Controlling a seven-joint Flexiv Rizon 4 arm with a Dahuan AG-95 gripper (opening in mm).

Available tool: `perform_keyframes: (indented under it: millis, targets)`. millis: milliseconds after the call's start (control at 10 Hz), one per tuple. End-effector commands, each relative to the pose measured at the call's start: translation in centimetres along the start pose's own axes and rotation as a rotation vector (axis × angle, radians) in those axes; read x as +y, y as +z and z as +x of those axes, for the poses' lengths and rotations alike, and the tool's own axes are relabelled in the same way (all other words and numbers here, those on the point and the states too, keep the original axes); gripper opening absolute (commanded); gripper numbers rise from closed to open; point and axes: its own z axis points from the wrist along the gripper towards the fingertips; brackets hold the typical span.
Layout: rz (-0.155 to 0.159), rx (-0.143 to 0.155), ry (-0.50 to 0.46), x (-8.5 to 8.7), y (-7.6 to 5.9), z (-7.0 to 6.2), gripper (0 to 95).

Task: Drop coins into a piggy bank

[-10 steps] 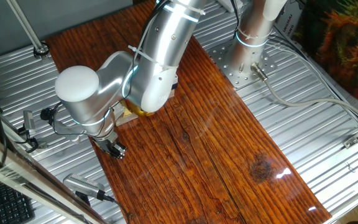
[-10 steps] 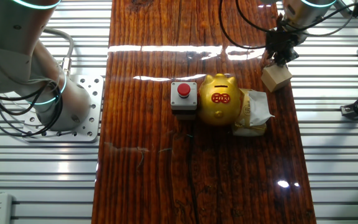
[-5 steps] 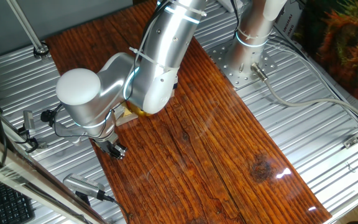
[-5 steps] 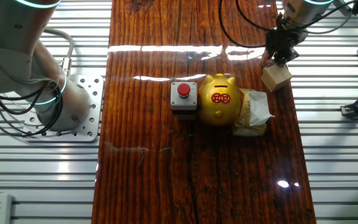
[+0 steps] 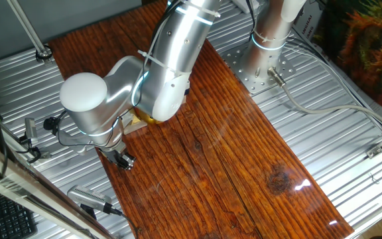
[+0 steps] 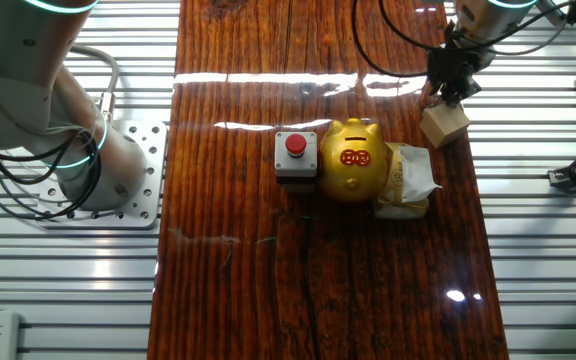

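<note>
The gold piggy bank (image 6: pixel 354 160) sits near the middle of the dark wooden board (image 6: pixel 318 290), snout end pointing away, a red emblem on its back. Pressed against one side of it is a light grey box with a red button (image 6: pixel 295 155), and on the other side a crumpled whitish packet (image 6: pixel 408 182) leans right up against it. Over at the board's edge the gripper (image 6: pixel 446 93) hangs nose-down just above a light wooden block (image 6: pixel 444 124), its dark fingertips at or almost at the block's top corner; from here I cannot tell how wide the jaws stand or whether anything is pinched between them. In the other view the arm's big silver elbow (image 5: pixel 85 99) fills the scene and hides nearly all of the pig, only a sliver of gold (image 5: pixel 152 120) peeking out under it, while the gripper (image 5: pixel 123 159) shows as a small dark tip at the board's edge.
</note>
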Motion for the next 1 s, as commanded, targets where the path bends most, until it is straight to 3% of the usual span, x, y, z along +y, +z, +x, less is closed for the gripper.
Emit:
perform_keyframes:
  millis: [100,1000]
  targets:
    - [0.002,0.002,0.004,-0.02,0.03,0.01,19.0]
    - [0.034,0.018,0.019,0.14,0.0,-0.02,19.0]
